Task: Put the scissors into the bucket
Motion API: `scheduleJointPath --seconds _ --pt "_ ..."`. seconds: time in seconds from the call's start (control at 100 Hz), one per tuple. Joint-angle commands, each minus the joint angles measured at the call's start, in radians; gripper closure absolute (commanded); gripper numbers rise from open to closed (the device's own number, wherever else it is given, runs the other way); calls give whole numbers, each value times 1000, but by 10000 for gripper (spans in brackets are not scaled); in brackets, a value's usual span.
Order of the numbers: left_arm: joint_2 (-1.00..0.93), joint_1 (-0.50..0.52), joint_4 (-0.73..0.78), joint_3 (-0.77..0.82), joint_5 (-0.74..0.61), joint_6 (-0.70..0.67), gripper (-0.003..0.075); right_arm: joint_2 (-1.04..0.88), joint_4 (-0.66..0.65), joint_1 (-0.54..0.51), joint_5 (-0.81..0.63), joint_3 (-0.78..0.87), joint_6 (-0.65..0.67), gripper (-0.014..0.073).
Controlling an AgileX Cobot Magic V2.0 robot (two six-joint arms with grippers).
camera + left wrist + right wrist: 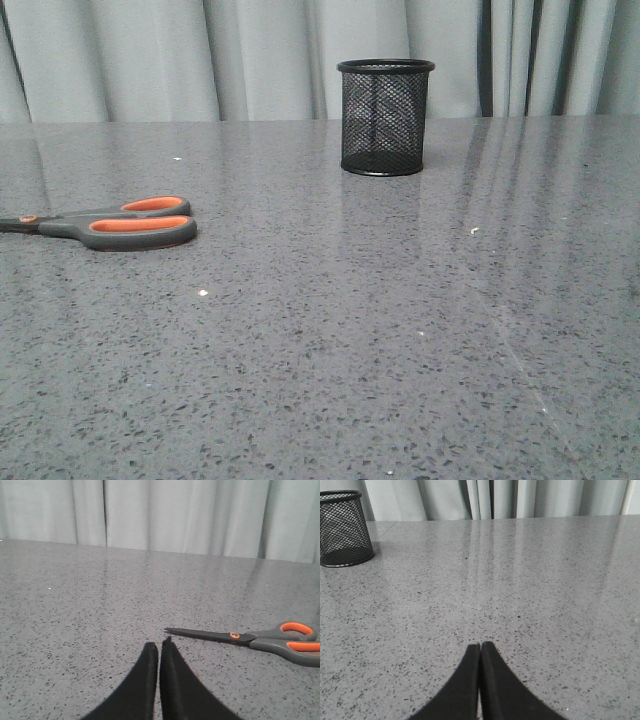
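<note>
Front view: scissors (110, 225) flat near left edge of bench (330, 330), mesh bucket (385, 117) upright by far edge; left gripper (159, 645) and right gripper (480, 645) both closed, empty

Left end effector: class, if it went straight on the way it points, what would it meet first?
Probably nothing: the left end effector points past the scissors, whose blade tip lies just beside that line; depth is unclear.
</note>
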Motion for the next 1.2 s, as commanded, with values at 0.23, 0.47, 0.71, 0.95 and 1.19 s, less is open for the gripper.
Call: scheduleJointPath --seconds 0.23,0.47,0.71,0.95,1.19 --pt "-28 0 -9 40 -80 -10 740 -23 -10 -7 -77 4 0 645" --pt "-28 0 -9 40 -80 -10 740 -23 -10 -7 -77 4 0 645" --pt "-28 0 -9 40 -85 -10 740 -23 -10 -7 -131 4 0 645" --pt "-28 0 -84 40 -107 -10 740 -23 65 -7 -160 4 0 645" --pt "-28 0 -524 40 -184 -10 740 -23 409 -7 -250 4 0 645"
